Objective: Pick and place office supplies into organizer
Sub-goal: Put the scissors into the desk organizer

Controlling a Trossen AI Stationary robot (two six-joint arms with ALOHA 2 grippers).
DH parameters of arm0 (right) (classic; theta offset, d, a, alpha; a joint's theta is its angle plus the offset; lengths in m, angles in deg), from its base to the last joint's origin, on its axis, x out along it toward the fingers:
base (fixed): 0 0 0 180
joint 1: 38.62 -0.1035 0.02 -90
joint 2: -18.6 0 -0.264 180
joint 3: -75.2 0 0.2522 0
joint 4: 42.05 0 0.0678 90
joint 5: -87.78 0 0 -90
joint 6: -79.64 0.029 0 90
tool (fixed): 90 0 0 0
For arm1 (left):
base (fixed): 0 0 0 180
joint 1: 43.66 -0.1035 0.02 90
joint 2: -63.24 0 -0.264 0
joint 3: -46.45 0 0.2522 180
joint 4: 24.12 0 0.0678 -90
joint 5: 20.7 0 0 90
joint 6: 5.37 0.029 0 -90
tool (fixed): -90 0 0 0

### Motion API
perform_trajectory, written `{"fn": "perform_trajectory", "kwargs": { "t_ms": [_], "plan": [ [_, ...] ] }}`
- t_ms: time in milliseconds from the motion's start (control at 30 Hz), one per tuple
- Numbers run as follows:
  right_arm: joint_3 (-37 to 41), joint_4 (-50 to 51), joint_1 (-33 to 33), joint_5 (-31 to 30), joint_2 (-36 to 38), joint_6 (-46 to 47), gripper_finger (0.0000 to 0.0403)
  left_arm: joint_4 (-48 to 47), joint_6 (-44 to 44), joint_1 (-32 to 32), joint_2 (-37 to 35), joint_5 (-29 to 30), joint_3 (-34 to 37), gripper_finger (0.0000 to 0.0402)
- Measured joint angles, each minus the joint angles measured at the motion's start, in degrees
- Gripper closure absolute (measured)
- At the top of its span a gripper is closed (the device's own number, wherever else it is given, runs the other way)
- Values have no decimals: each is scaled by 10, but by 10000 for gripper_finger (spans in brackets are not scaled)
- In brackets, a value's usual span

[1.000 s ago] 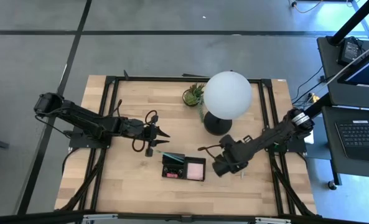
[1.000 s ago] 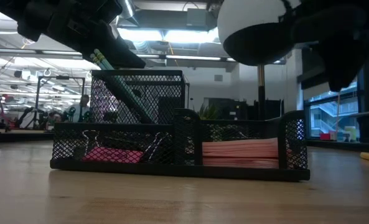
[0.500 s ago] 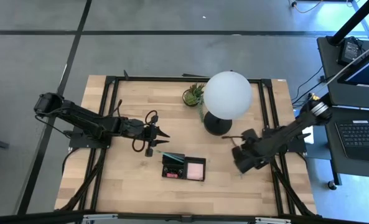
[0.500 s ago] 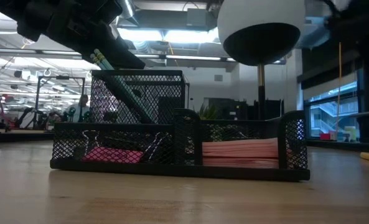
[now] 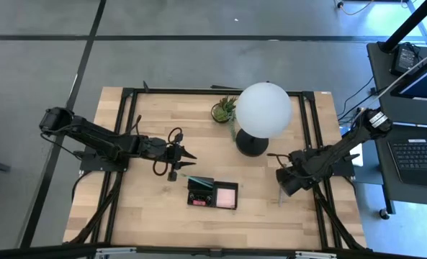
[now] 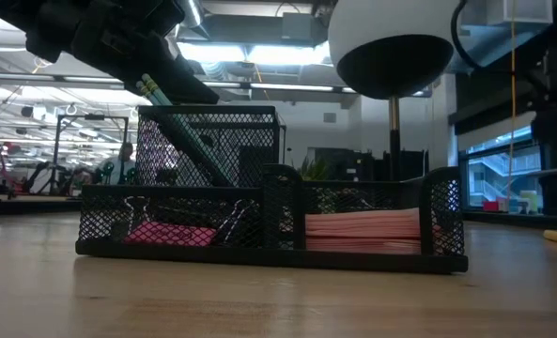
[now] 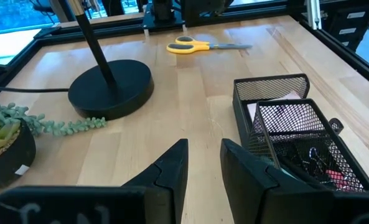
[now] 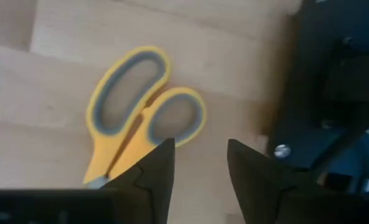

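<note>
- my right end effector (image 8: 200, 146) hangs just above the scissors (image 8: 137, 106), which lie flat on the counter (image 5: 141, 208) at the centre of the right wrist frame. its fingers stand moderately apart and hold nothing.
- i judge it sits there to line up over the yellow handles, the thickest part to pinch.
- in the high frame this end effector is right of centre, well apart from the organizer (image 5: 212, 193) at lower centre. the scissors look like the one supply left outside it.
- my left end effector (image 7: 203, 146) waits left of centre in the high frame, near the organizer. its gap is narrow and it is empty.
- it is kept to that side, i think, so the right arm has a clear path.
- the organizer already holds the pink pad (image 5: 227, 196) in its right compartment. the pencils (image 6: 156, 89) lean in the tall mesh cup at its back, since they are too long to lie flat.
- the lamp (image 5: 263, 108) stands between the scissors and the plant (image 5: 224, 109), so i expect the carry should stay low in the frame.
</note>
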Motion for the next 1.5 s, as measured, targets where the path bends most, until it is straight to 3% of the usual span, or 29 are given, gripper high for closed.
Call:
{"fn": "perform_trajectory", "kwargs": {
  "t_ms": [900, 1033, 1500],
  "plan": [
    [-1, -59, 2, -6, -6, 137, 254, -1, 4, 0, 0, 0, 0, 311],
    [-1, -59, 3, -51, -17, 148, 254, -4, 4, 0, 0, 0, 0, 313],
    [-1, -95, 39, -49, -84, 165, 254, -14, 4, 0, 0, 0, 0, 315]
  ]
}}
